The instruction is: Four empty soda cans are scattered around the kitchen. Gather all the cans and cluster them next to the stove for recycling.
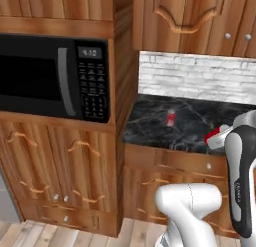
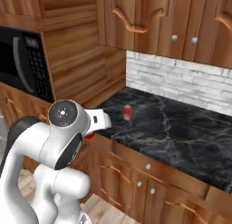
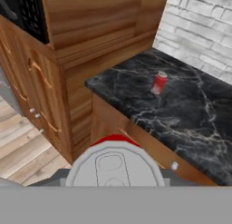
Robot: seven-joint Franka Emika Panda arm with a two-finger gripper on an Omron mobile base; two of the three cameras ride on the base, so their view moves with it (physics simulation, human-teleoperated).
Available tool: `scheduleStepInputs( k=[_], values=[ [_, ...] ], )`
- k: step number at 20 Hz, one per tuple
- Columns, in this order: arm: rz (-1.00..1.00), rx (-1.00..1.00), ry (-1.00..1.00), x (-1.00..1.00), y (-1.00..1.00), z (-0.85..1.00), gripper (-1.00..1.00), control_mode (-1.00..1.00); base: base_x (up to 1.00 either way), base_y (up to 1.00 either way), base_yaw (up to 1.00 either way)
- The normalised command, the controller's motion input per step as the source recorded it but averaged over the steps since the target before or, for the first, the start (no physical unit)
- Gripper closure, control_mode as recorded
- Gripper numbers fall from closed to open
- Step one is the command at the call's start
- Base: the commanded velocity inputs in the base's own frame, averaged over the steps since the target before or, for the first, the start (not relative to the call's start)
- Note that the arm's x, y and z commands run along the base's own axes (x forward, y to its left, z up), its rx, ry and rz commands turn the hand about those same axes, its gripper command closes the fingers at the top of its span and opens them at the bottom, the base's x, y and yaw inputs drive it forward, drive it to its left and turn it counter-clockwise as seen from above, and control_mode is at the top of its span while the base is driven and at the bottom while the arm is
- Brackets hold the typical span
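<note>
A small red cylindrical soda can with a silver top [image 3: 159,83] stands upright on the black marble-veined bench [image 3: 199,123], toward the bench's left end and roughly midway between its front edge and the back wall; it shows in the left base view [image 1: 171,118] and the right base view [image 2: 127,112] as well, with bare stone all round it. A second red can with a silver lid [image 3: 114,166] sits right at the bottom of the hand view, lid facing the camera, clamped in the gripper [image 3: 114,182], whose fingers are drawn in against the can's sides. In the left base view this held can [image 1: 215,136] shows as a red and pale shape at the end of the white arm, over the bench's front edge, well apart from the standing can. Behind the bench runs a pale grey brick backsplash [image 1: 195,76], and wooden wall cabinets with round knobs [image 2: 181,23] hang above it. Wooden drawers and doors [image 2: 149,173] sit below the front edge. To the left of the bench's left end, a tall wooden cabinet holds a black microwave with a keypad [image 1: 55,76]. Pale wooden floorboards [image 3: 27,146] lie below.
</note>
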Motion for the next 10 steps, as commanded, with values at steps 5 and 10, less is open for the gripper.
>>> scheduleStepInputs(
  k=[5,10],
  values=[
    [0.0,0.0,0.0,0.0,0.0,0.0,1.0,1.0,-0.19,0.03,0.47],
    [0.0,0.0,0.0,0.0,0.0,0.0,1.0,1.0,-0.19,0.07,0.46]
  ],
)
